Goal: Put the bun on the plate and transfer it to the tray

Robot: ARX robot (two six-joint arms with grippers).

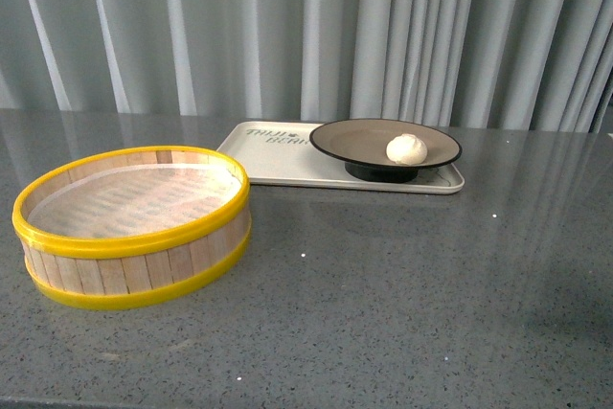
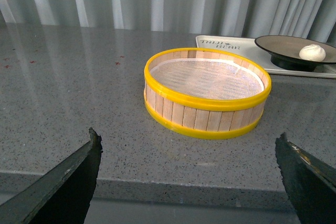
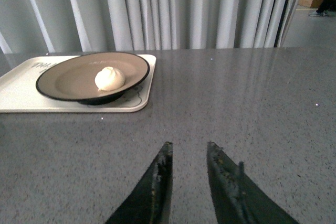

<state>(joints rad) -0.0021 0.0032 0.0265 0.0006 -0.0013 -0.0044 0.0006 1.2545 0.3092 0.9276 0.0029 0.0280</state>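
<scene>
Front view shows the job looking finished: going left to right from the steamer [image 1: 132,225], which sits empty on the bench [image 1: 402,284] nearest the camera, the tray [image 1: 278,162] lies just behind and right of it, the plate [image 1: 356,143] rests on the tray's right half, and the bun [image 1: 406,148] lies inside the plate, right of its middle. Neither arm appears in this view.

Left wrist view has the left fingers [image 2: 189,182] spread wide with nothing between them, held back at the bench's near edge, well short of the steamer [image 2: 207,92]. Beyond the steamer and to its right the tray [image 2: 223,43], plate [image 2: 283,51] and bun [image 2: 312,52] show again.

Right wrist view has the right fingers [image 3: 188,182] nearly closed, a narrow gap left between them and nothing gripped, low over bare bench and well apart from the tray [image 3: 21,90]. The plate [image 3: 68,77] overhangs no tray edge that I can see, and the bun [image 3: 109,78] sits upright on it.

Judging from this, the step in hand is only to stay clear. Doing it well means keeping both arms back from the tray, lifting away rather than sweeping sideways, so that no finger clips the plate rim and rolls the bun, and the steamer is left where it stands.
</scene>
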